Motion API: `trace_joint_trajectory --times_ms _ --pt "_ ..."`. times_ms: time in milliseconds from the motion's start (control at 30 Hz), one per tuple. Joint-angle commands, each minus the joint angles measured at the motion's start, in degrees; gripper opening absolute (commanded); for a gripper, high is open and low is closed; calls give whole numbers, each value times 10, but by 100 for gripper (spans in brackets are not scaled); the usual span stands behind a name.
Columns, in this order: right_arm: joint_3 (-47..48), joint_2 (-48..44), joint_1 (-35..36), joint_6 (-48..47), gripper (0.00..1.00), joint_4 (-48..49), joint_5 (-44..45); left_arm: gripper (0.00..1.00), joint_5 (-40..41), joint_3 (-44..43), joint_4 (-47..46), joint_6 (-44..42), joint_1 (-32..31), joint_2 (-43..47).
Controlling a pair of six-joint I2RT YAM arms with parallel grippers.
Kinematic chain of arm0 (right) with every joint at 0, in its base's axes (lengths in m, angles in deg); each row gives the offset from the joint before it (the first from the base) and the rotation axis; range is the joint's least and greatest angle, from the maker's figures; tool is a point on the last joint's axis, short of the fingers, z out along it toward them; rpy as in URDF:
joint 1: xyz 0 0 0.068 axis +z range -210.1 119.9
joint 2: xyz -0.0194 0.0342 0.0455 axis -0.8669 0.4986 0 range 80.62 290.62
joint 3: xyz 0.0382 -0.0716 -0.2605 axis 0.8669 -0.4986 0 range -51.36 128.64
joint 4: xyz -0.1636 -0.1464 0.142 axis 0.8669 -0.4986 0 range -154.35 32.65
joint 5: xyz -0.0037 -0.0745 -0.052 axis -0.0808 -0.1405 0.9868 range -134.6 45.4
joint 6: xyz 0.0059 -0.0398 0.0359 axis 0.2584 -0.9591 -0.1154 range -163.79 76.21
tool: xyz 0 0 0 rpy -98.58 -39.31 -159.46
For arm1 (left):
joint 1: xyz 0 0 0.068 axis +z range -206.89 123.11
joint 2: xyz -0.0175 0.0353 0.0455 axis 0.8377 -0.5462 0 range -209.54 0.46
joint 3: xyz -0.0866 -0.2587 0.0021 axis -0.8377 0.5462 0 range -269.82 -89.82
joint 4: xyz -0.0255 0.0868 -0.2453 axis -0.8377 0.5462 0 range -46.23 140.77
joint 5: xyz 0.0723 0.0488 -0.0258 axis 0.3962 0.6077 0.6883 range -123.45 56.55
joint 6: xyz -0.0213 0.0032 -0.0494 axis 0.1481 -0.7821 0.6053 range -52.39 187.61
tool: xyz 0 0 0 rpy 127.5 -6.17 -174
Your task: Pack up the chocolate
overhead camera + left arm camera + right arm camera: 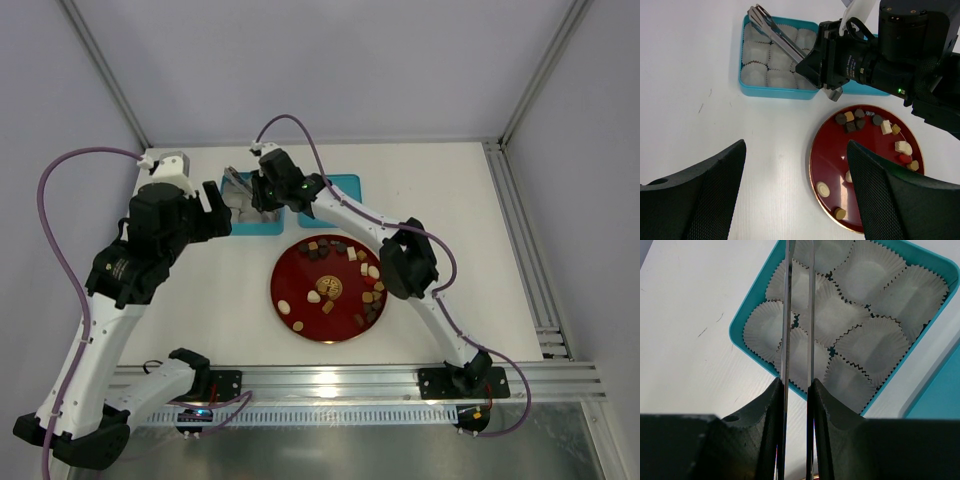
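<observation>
Over the far side of the table, the right hand is clenched on a pair of metal tongs, its two dark fingers pressing the blades from either side; the blades run close together and nearly parallel out over a teal tray; the tray is packed with white pleated paper cups, set side by side in rows; whether the tong tips touch the cups or hang just above them is hard to tell from these angles; a second flat teal piece, possibly the lid, lies just beside the tray on its right. The left hand is released, its fingers spread wide and grasping nothing; it hangs above the table just left of the tray. The chocolate lies on a round red plate nearer the arm bases than the tray and close to it; dark brown, tan and creamy white pieces are scattered mostly along the far and right parts of the plate, around a round gold emblem near its middle.
</observation>
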Motion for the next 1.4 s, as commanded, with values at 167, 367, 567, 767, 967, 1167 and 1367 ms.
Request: trace_joint_trajectory --times_ms 167,367,567,767,967,1167,1367 --pt "2 10 5 -3 15 24 16 80 -5 5 -8 0 1 2" --pt "1 14 5 -2 15 21 17 80 -5 5 -9 0 1 2" --pt "0 15 6 -4 19 20 19 80 -5 5 -11 0 1 -1" --pt "4 13 5 -8 23 21 21 80 -5 4 -12 0 1 -2" --pt "17 15 5 -10 27 19 22 80 -4 3 -14 -2 1 -4" --pt "26 11 5 -10 34 19 21 80 -2 5 -14 -2 1 -4" --pt "36 11 5 -12 39 17 20 80 0 5 -14 -4 1 -4"
